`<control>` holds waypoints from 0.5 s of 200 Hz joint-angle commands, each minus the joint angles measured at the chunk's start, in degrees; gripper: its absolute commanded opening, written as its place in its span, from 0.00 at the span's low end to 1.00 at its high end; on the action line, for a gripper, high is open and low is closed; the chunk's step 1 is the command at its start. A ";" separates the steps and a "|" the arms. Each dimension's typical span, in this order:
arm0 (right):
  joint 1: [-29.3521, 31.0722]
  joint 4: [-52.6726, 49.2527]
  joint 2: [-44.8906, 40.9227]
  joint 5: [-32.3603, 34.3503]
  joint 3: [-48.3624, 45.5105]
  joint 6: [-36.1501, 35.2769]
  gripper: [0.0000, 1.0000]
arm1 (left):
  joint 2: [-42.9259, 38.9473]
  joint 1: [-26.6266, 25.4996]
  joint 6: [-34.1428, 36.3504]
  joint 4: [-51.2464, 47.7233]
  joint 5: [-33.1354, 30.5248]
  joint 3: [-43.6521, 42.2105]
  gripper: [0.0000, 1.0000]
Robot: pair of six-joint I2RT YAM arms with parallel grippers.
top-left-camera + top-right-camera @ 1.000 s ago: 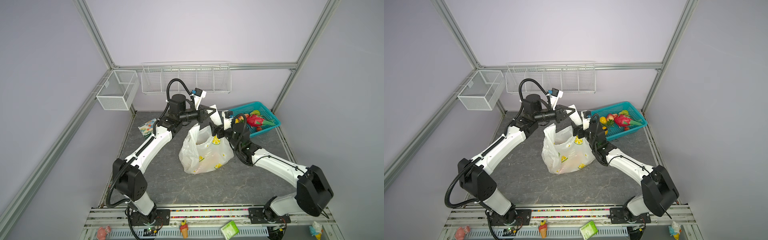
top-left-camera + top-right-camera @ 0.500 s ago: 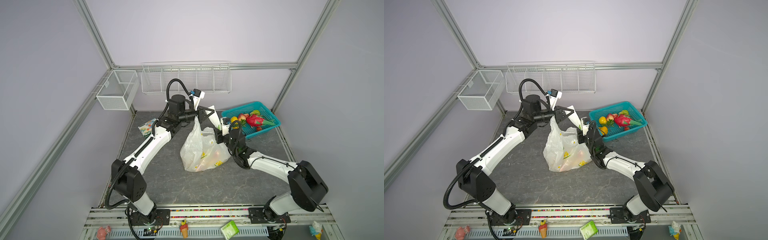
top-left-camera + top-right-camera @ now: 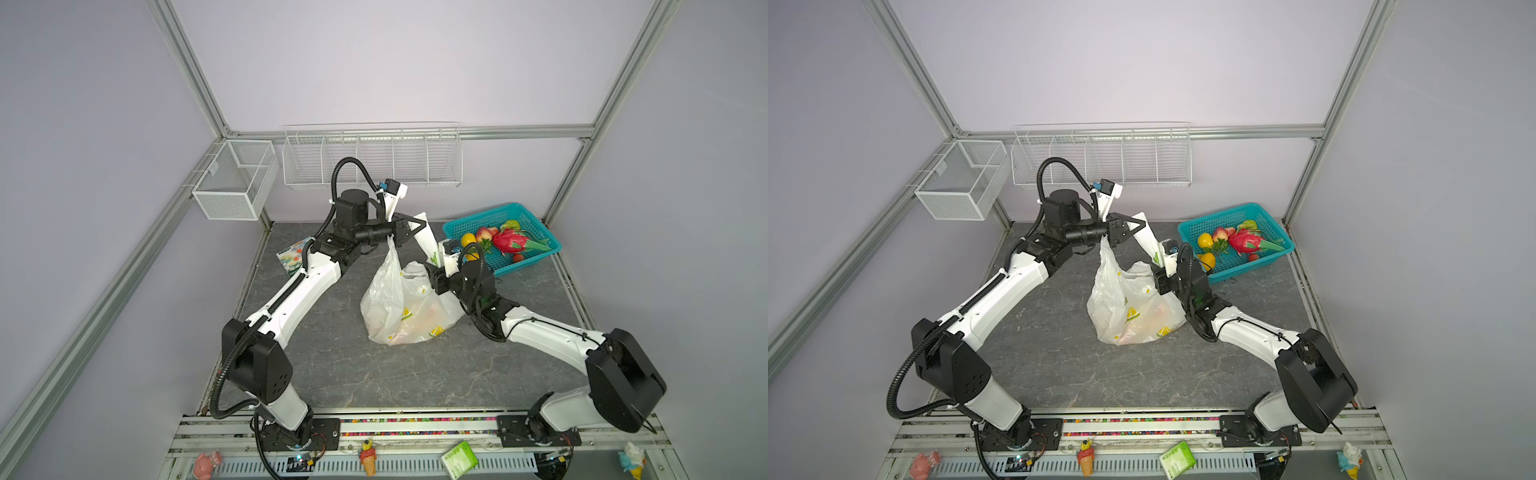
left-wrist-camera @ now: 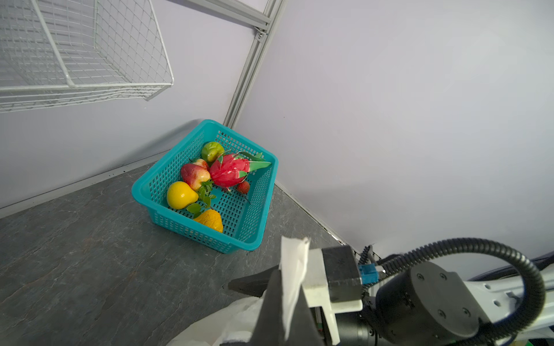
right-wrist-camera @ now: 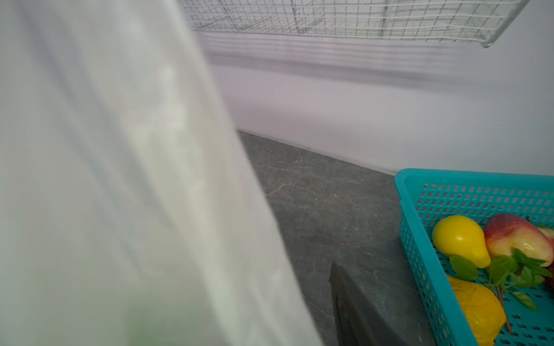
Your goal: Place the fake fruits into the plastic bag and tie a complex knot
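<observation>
**Item 1. Plastic bag** (image 3: 399, 307). Thin white film with a lemon print. It stood base-down near the middle of the surface (image 3: 332, 374), between the two arms. Dim orange and pink shapes showed through its lower wall, judged to be fruit already loaded. No knot was present.

**Item 2. Left tool** (image 3: 417, 226). Its jaws were fully closed on one white handle strip (image 4: 295, 263). It was raised above the bag, and the strip ran slantwise down to the bag's mouth. Judged purpose: to keep that handle taut and the mouth lifted, so the other arm could work there.

**Item 3. Right tool** (image 3: 432, 279). It sat low against the bag's upper right side. One dark finger (image 5: 353, 311) showed beside the film and the rest was veiled by it. Neither how far the tool was open nor whether it held anything could be told.

**Item 4. Fake fruits** (image 4: 227, 173). A dragon fruit, a yellow piece, a red-yellow piece, a green one, an orange one and a small red one lay in the teal basket (image 3: 482, 214). The basket stood at the far right corner of the surface, just beside the right wrist. Whether they awaited loading could not be told.

**Item 5. Room.**
- **Open:** the surface in front of the bag and to its left. The front edge was well apart from the bag.
- **Far left:** a printed box (image 3: 293, 257) lay behind the left arm, clear of the bag.
- **Tight side:** the basket was near the bag's right, with the right arm between them.
- **Rear:** a wire rack (image 3: 370, 158) on the rear wall hung above and behind the left wrist, judged to limit any higher lift.
</observation>
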 commanded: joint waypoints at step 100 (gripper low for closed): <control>-13.31 -33.29 -4.29 -49.14 19.32 -17.33 0.89 | -0.90 0.54 2.76 0.25 4.20 2.77 0.00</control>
